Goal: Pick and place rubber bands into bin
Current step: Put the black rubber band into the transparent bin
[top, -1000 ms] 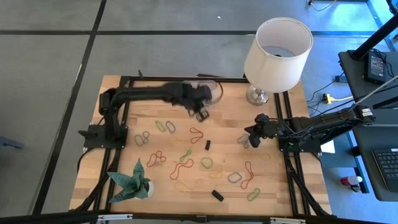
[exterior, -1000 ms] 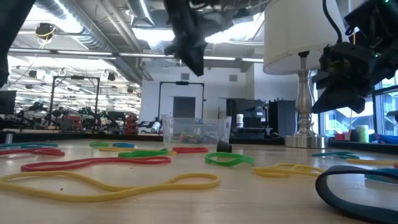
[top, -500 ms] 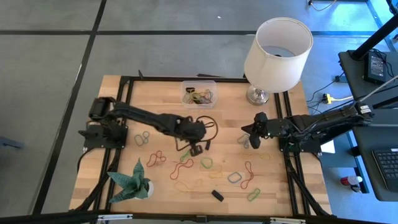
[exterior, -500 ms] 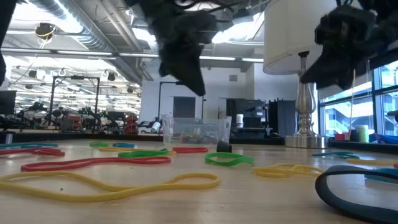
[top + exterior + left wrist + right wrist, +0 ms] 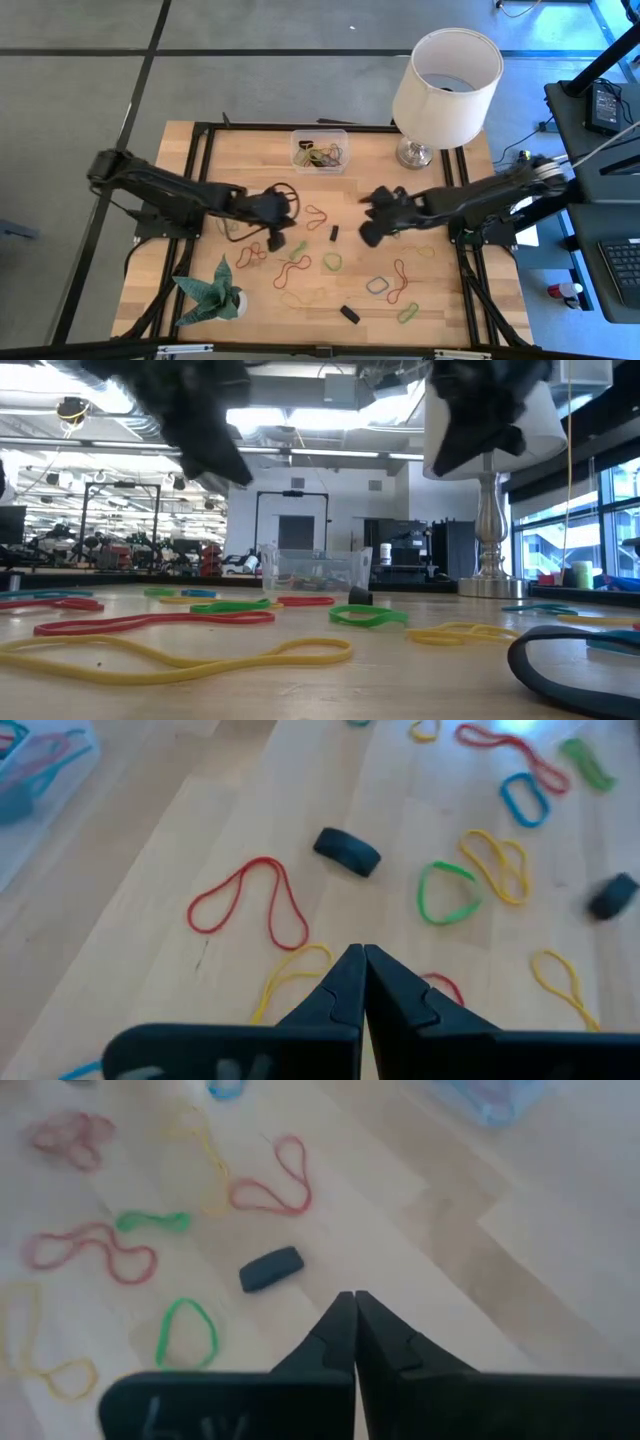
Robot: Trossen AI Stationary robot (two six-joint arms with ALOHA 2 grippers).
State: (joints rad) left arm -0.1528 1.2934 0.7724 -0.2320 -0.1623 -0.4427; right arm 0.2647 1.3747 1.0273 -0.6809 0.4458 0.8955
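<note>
Both arms have shifted since the earlier frames: the left gripper (image 5: 277, 240) has drawn back toward the left half of the counter (image 5: 450, 300), and the right gripper (image 5: 367, 236) has advanced a little nearer the centre. Left gripper: fingers pressed together, nothing between them, above a yellow band (image 5: 292, 975) with a red band (image 5: 245, 905) just beyond. Its fingertips are blurred in the high view. Rubber bands (image 5: 300, 265) lie scattered across the counter's middle and right; several more sit inside the bin (image 5: 320, 151) at the far edge. Right gripper: fingers likewise closed and empty, over bare wood near a small black block (image 5: 271, 1268) and a green band (image 5: 186, 1330). In the low view both arms appear only as dark smears at the top, grippers indistinct
</note>
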